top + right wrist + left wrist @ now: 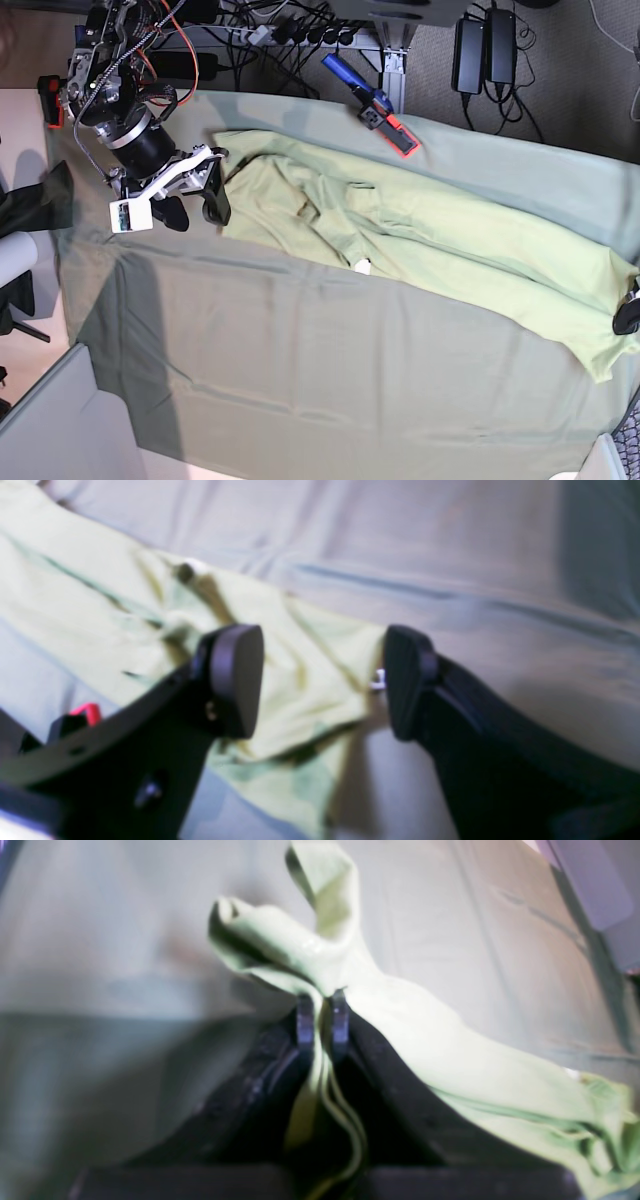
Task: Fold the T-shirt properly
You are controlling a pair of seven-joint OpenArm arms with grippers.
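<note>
Writing: no brand, label text or lettering can be read in any view; the small white neck tag [362,265] on the shirt is too small to make out.
T-shirt: the plain light yellow-green short-sleeved cotton T-shirt [420,240] lies stretched and rumpled in a band across the far half of the table, from beside the right gripper to the table's edge at the left gripper.
Table cover: a larger, duller grey-green table cloth [300,370] lies under the shirt, creased.
Left gripper: the black left gripper [322,1012] has its fingertips pressed together on a bunched fold of the T-shirt; fabric rises above the tips and hangs down between the fingers. In the base view only a dark bit of it [628,315] shows at the shirt's end.
Right gripper: the black right gripper [322,680] stands with its pads wide apart and nothing between them, over an edge of the shirt; it does not touch the fabric.
Right arm pose: in the base view it reaches in from the far corner, wrist angled down, gripper [192,208] just beside the shirt's end.
Other: a blue and red tool [372,104] lies on the cloth's far edge.
</note>
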